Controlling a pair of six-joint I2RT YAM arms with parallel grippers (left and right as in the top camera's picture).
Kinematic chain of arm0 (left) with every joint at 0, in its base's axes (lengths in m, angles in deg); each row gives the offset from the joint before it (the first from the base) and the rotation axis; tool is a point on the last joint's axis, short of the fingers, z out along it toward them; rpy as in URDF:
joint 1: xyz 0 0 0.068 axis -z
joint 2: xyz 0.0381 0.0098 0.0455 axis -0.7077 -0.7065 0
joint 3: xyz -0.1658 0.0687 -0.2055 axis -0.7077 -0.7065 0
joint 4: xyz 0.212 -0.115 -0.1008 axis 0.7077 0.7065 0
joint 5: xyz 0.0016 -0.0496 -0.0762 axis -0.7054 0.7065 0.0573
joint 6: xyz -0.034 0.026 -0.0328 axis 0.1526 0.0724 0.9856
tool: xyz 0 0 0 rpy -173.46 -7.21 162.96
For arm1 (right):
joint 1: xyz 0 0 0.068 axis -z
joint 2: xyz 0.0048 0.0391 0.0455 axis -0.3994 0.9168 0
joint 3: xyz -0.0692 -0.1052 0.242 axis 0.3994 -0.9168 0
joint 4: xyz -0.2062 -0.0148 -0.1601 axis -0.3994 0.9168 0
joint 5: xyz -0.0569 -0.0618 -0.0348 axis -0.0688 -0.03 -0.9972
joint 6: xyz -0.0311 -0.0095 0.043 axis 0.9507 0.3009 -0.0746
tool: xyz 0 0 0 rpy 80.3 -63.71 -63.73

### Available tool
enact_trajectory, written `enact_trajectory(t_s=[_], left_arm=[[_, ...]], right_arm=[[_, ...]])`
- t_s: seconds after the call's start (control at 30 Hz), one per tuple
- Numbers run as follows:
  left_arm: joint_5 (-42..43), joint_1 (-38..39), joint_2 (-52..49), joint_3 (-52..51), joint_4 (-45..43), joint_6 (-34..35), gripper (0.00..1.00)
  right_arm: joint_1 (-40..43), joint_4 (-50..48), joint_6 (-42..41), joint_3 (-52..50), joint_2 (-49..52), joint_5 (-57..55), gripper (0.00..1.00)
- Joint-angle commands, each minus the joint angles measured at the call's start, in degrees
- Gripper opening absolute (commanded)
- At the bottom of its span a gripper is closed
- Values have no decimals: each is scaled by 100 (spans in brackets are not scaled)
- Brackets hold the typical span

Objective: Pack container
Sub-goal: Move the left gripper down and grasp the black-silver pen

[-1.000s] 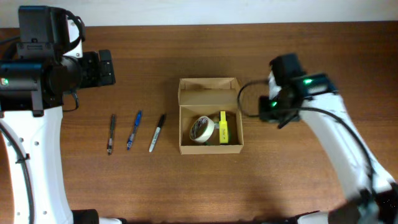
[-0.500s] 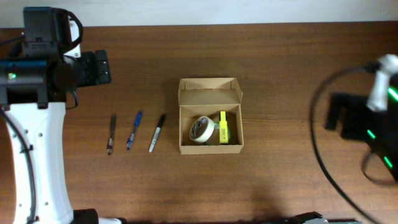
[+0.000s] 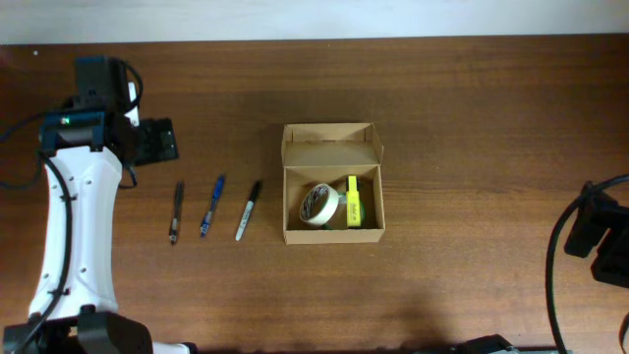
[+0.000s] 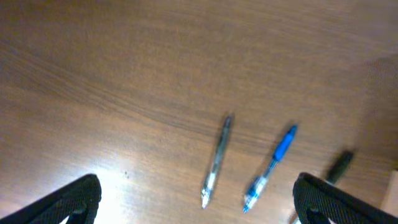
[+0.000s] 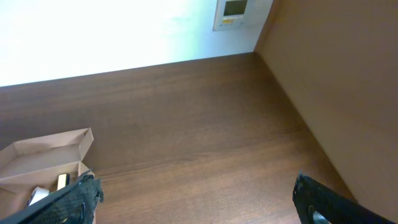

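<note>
The container (image 3: 331,147) is a tan cardboard box at the table's middle, with its flap lid folded back. Inside lie a tape roll (image 3: 317,204) and a yellow highlighter (image 3: 353,202). Left of it three pens lie side by side: a clear pen (image 3: 176,211), a blue pen (image 3: 212,206) and a black marker (image 3: 249,208). My left gripper (image 3: 162,143) hovers open above and behind them. In its wrist view the gripper (image 4: 199,208) frames the clear pen (image 4: 216,162) and the blue pen (image 4: 270,168). My right gripper (image 3: 593,234) is open and empty at the far right. Its wrist view, with the gripper (image 5: 199,205) wide apart, shows the container (image 5: 43,163) at the lower left.
The black marker (image 4: 339,165) shows blurred at the right of the left wrist view. A pale wall runs along the table's far edge (image 5: 124,37). Bare wood (image 3: 472,177) lies between the box and the right arm.
My right gripper has opened and swung from beside the box out to the table's right edge. The left arm has turned and shifted toward the pens.
</note>
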Motion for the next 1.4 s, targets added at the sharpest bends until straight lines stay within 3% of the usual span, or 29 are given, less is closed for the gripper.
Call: enact_trajectory(t_s=[0.0,0.2,0.33,0.57,0.73,1.03,1.07,1.37], left_arm=[[-199,-216,0,-544,-271,-490,99],[-315,-496,0,-1196,-691,-1196,99],[415,-682,-17,-1386,-697,-1598,100],[1285,-693,-223,-1537,-693,-1641,98],[1344,-584,-710,-1600,-761,-1635,92],[1340,-479,-1770,-1611,-949,-1639,89],[1340,-479,-1847,-1613,-957,-1639,84],[1051,-485,-2234,-1633,-1097,-1657,79]], right_arm=[[-35,35,72,0,20,-136,99],[-35,33,68,-142,22,-129,99],[-35,28,48,-389,33,-44,99],[-35,-157,48,-916,31,-46,99],[-35,-229,48,-1058,31,-46,99],[-35,-236,52,-1056,31,-70,99],[-35,-236,50,-1056,28,-70,99],[-35,-221,52,-1056,28,-70,99]])
